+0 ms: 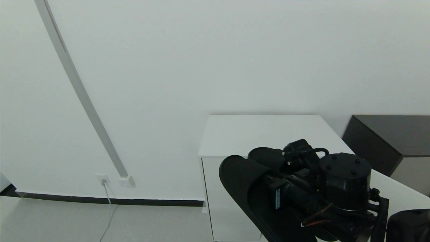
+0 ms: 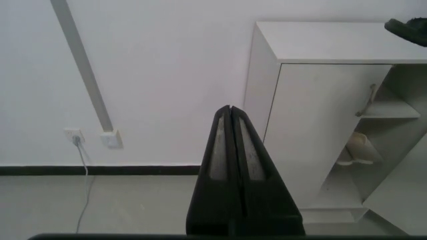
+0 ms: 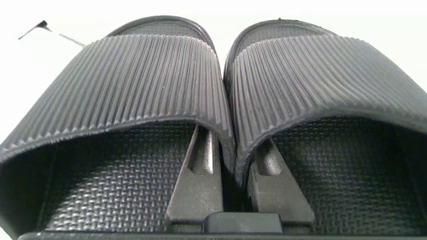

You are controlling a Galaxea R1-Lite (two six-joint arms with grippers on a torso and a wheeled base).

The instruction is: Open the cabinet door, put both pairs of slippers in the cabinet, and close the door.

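Around my right gripper (image 3: 230, 141) sits the pair of black ribbed rubber slippers (image 3: 153, 80). One finger (image 3: 197, 173) is slid under each strap, and the two fingers pinch the slippers' adjoining inner walls together. On the head view the slippers (image 1: 242, 181) hang off the end of the right arm, toes forward. They are held up in front of the white box-shaped cabinet (image 1: 262, 134), just above the level of its top.

Beyond my left gripper (image 2: 230, 113), whose fingers are pressed flat together on nothing, I can see the same cabinet (image 2: 320, 120) standing open on its far side. A pair of pale beige slippers (image 2: 360, 148) lies on a white shelf (image 2: 390, 112) inside. The black pair's tip (image 2: 408, 30) shows above the cabinet top, well apart from this gripper.

Off to the left gripper's other side a grey cable duct (image 2: 80, 60) runs down the white wall to a wall socket (image 2: 73, 135). A grey cord (image 2: 85, 180) plugged into another socket just left of it trails to the floor. Past the right gripper, beyond the cabinet, stands a dark grey block-shaped unit (image 1: 386, 137).
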